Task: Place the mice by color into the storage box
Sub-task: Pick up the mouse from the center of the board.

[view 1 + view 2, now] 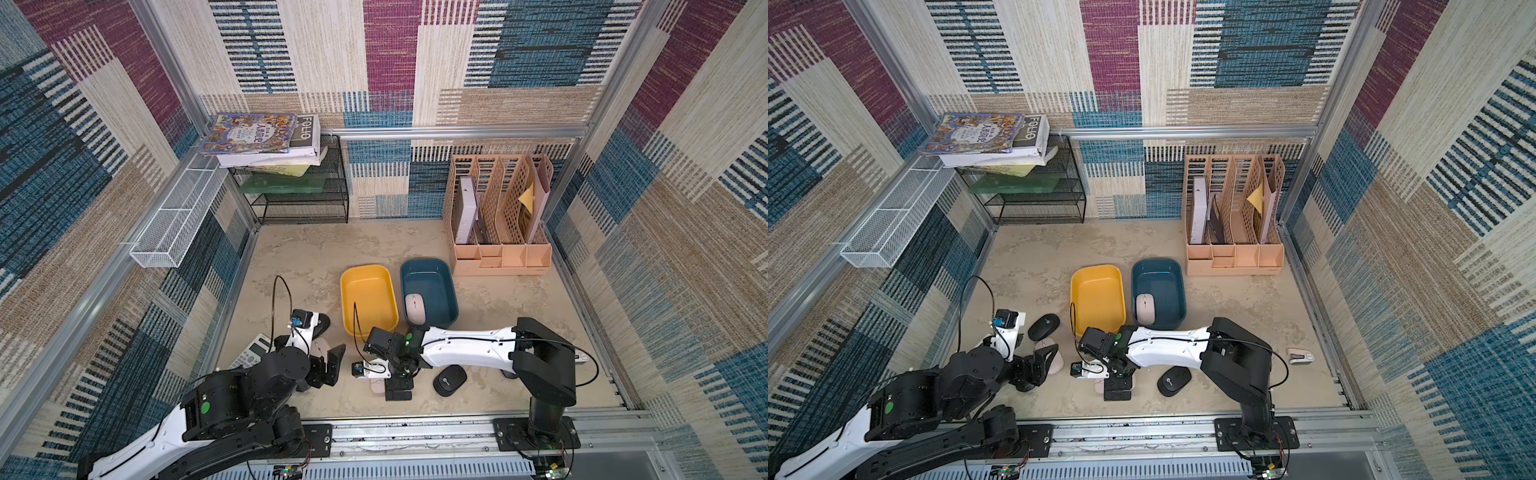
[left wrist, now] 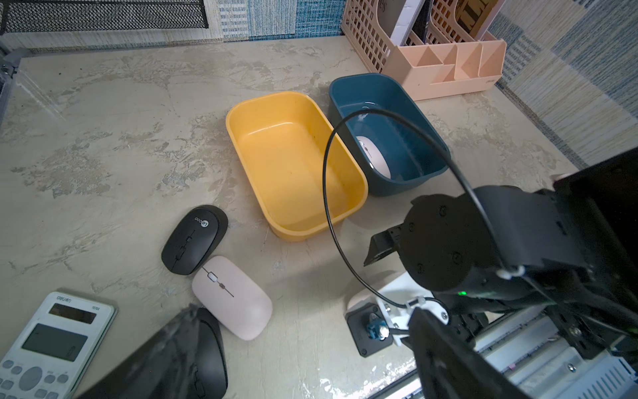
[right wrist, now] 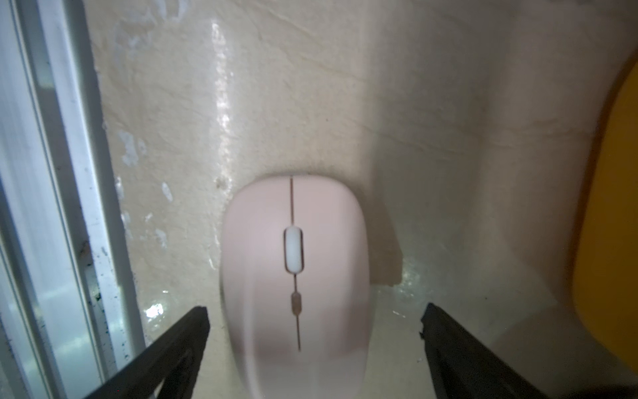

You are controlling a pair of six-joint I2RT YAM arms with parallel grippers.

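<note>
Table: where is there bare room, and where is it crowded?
Bare: between the wire shelf and the yellow bin; also right of the blue bin, before the file organizer. Crowded: near edge, with mice, calculator, left gripper and right gripper.

A white-and-grey calculator lies flat by the left edge of the beige tabletop. At the back left stands a black mesh rack with a stack of books on top, and a white mesh basket is fixed to the wall beside it. A peach file organizer holding upright papers stands back right; a small pale item lies near the right edge.
</note>
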